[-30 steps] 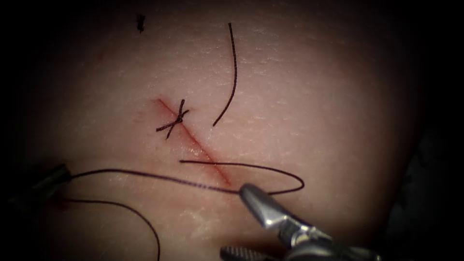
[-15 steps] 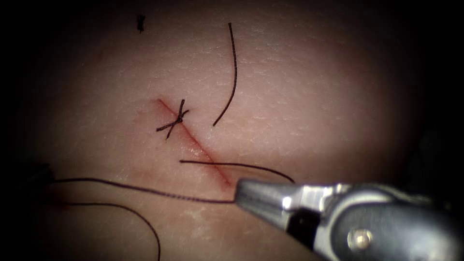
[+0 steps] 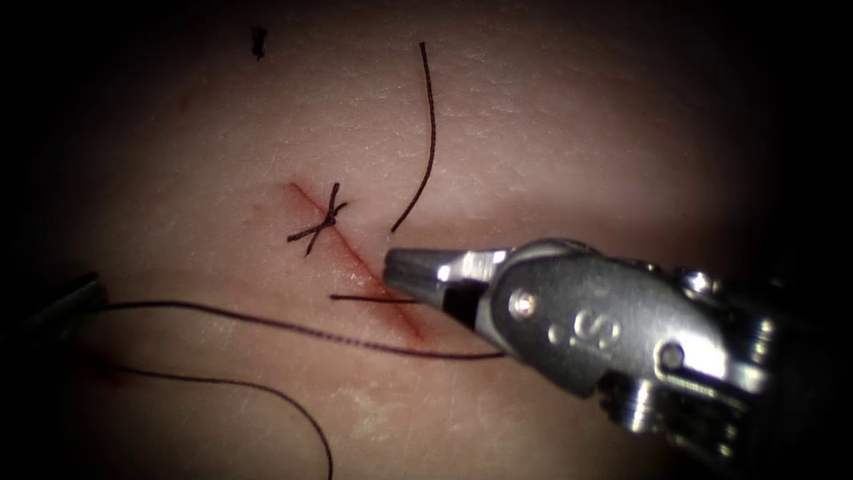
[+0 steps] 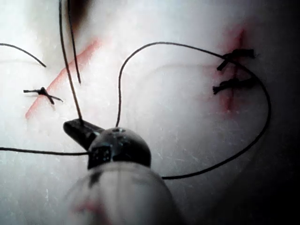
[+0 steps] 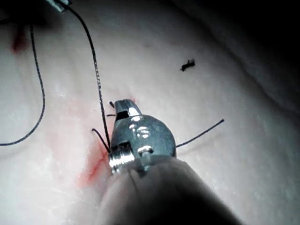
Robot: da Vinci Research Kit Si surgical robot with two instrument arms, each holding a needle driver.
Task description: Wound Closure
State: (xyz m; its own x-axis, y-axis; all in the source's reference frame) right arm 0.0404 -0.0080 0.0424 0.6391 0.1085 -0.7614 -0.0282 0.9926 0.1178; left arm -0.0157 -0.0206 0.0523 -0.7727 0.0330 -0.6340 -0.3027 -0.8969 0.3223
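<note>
The tissue (image 3: pixel 551 142) bears a slanted red cut (image 3: pixel 355 258) with one tied knot (image 3: pixel 324 218) near its upper end. My right tool (image 3: pixel 391 267) reaches in from the right, jaws shut, tip over the cut's lower half just above a short thread tail (image 3: pixel 355 298). I see nothing between its jaws. The long thread (image 3: pixel 267 322) runs from my left tool (image 3: pixel 89 293) at the far left across the cut and passes under the right tool's body. In the left wrist view the left tool (image 4: pixel 75 127) is shut on the thread (image 4: pixel 70 89). In the right wrist view the thread (image 5: pixel 96 75) lies along the right tool (image 5: pixel 123 105).
A loose curved thread piece (image 3: pixel 430 133) lies right of the knot. A small cut end of thread (image 3: pixel 258 40) sits far up on the left. Another strand (image 3: pixel 267 396) curls toward the lower edge. The left wrist view shows a second cut with two stitches (image 4: pixel 234 70).
The right tool's jaws went from open to shut. It then swung up and left from below the cut's lower end to over the cut, covering the thread loop on the right.
</note>
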